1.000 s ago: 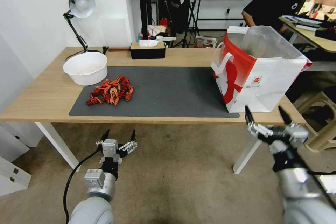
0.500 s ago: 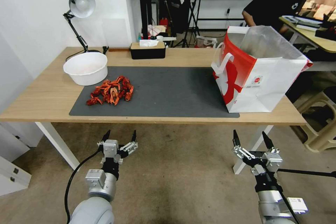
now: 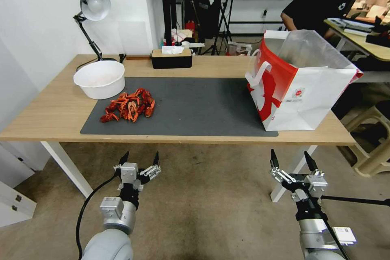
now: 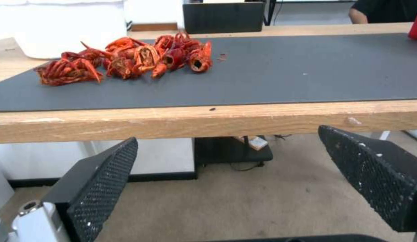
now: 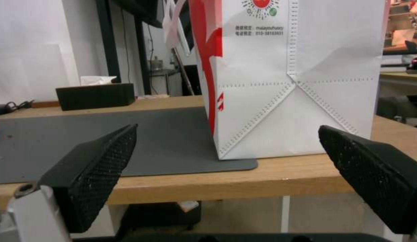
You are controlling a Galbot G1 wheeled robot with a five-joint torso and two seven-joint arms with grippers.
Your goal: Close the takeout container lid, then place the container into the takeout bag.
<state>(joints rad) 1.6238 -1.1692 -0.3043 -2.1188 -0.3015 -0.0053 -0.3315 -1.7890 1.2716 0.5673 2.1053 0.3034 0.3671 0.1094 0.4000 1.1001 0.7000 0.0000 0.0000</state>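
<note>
At nine o'clock on the worktop a white bowl stands beside a desk lamp. Just toward four o'clock from the bowl, a heap of red crayfish lies on the left end of the dark grey mat. A black tissue box sits at twelve o'clock, behind the mat. The takeout bag stands upright and open-mouthed at three o'clock, its base partly on the mat's right end.

Below the worktop's near edge, the left gripper hangs at seven o'clock with its jaws spread and nothing between them; the right gripper hangs at five o'clock, likewise spread and empty, facing the bag's white side.

No clamshell container lies on the worktop; it may be down inside the bag, but the interior cannot be seen. By my judgement both steps look finished, with the arms parked. Any next move calls only for confirming the container rests in the bag.
</note>
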